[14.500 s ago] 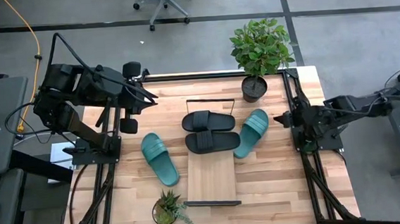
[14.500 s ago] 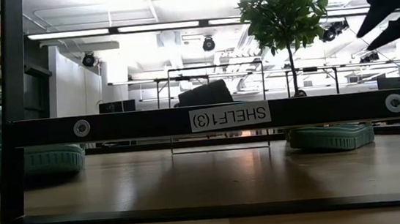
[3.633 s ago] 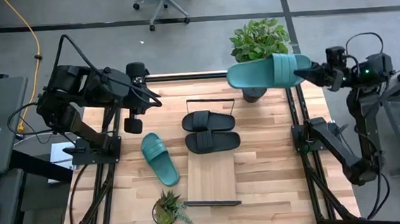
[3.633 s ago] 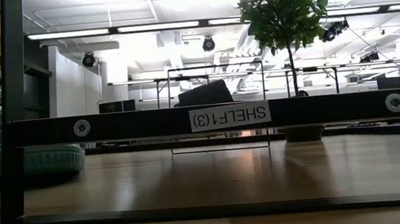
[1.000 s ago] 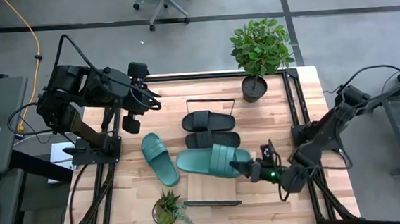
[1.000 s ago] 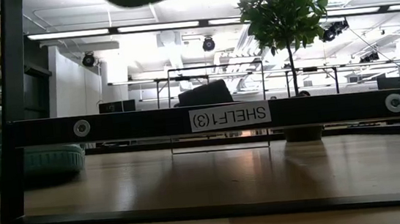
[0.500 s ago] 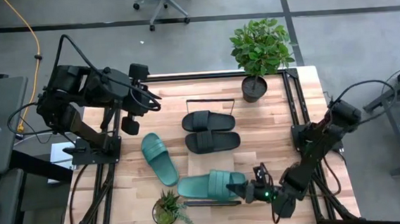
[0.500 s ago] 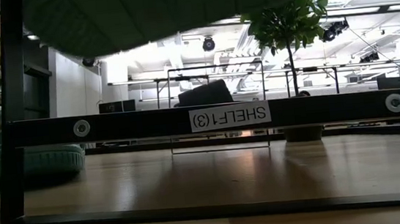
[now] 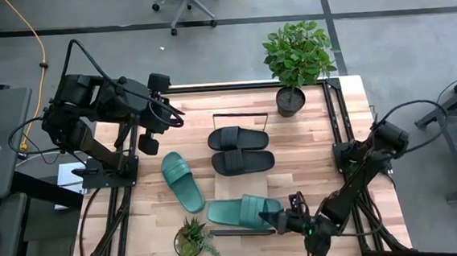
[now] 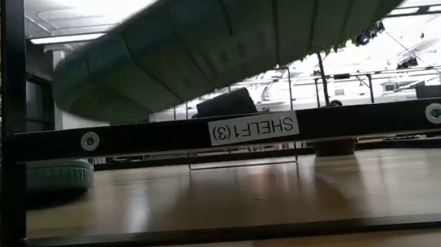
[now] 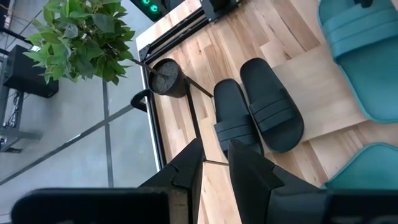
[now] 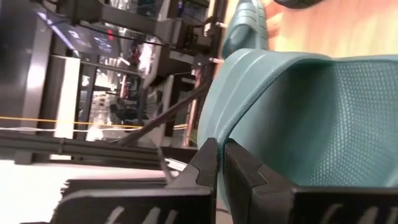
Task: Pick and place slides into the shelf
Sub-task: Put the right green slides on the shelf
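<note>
Table: a pale wood-plank top with black frame rails along both sides.
Shelf: a light board lying lengthwise in the middle of the table, a thin black rail at its far end; in the low view its near rail bears an upside-down label, "SHELF1(3)".
Black slides: the pair lies side by side across the far part of the board.
Teal slide on table: it rests on the planks just left of the board.
Teal slide in grip: it hangs crosswise over the board's near end, its sole tilted above the near rail in the low view.
Right gripper: it is clamped tight on that slide's strap edge, low at the near right.
Left gripper: it waits above the table's far-left corner, fingers narrowly apart, holding nothing.
Plants: a leafy potted tree at the far right corner, a small succulent at the near edge.
Room: grey concrete floor, a rolling office chair, a yellow cable; ceiling strip lights in the low view.
</note>
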